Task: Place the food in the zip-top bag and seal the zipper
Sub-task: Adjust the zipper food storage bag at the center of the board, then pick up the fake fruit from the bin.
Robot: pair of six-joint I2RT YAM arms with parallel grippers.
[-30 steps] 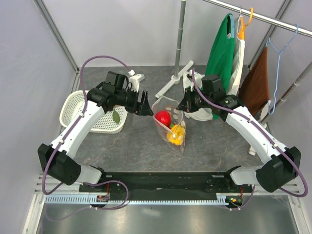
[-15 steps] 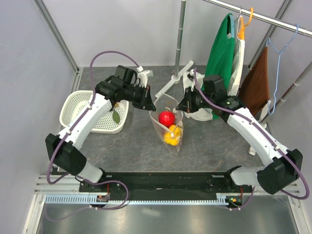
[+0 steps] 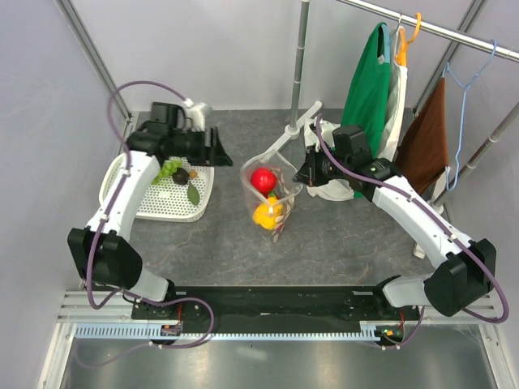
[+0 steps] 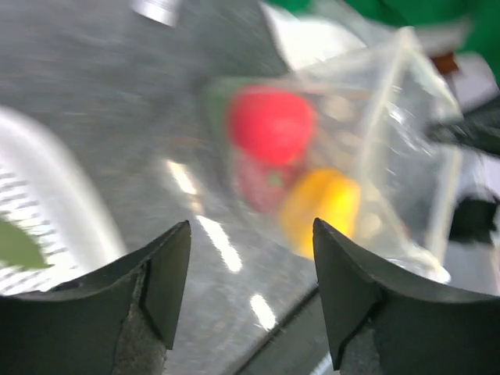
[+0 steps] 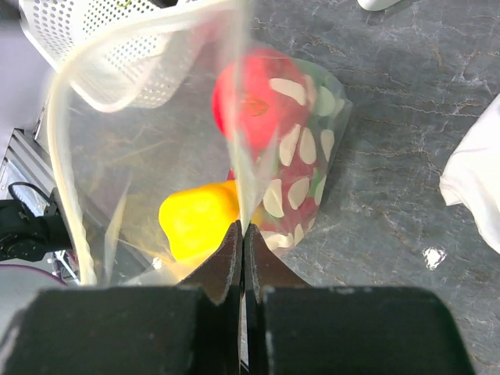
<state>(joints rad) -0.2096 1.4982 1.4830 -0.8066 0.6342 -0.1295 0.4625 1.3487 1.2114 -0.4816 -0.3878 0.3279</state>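
Left gripper (image 4: 250,230) hangs with its jaws spread and nothing between them, over the far rim of the white perforated basket (image 3: 130,186). The green bunch (image 3: 169,168) lies in the basket just beneath and behind its fingers, not yet bagged. Ahead of its fingertips, well apart, the zip-top bag (image 3: 280,194) stands mouth-up with the red toy fruit (image 3: 261,180) and the yellow toy (image 3: 268,213) inside. The right gripper (image 5: 243,228) has its fingers pressed together on the bag's rim, the bag hanging below them. Loading looks unfinished: next, the left jaws should drop around the bunch, close, and carry it to the mouth; the zipper comes after.
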